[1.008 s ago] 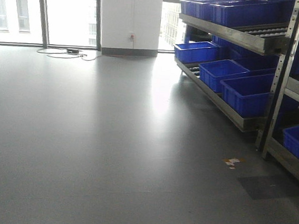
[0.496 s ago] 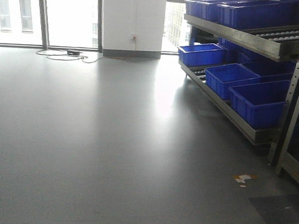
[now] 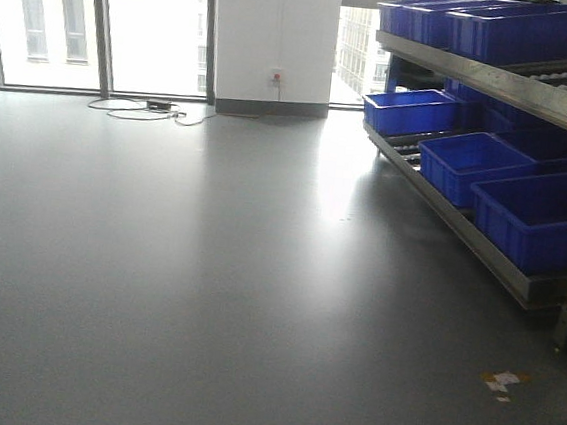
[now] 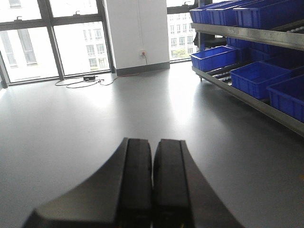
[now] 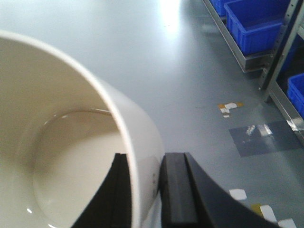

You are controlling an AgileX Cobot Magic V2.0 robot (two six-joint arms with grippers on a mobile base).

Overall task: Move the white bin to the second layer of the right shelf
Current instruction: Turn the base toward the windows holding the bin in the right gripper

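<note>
Rack [image 3: 460,228] slid rightward in front view; right claw [image 5: 145,164] clamps white bin [image 5: 57,156] wall, roller shelf level [image 3: 482,79] ahead-right; left claw [image 4: 152,148] clenched, empty.

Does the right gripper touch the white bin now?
Touching. In the right wrist view the right gripper has one finger inside and one outside the white bin wall, both pressed against it.

one white bin [image 5: 57,95], three lowest blue crates [image 3: 479,163]
</note>
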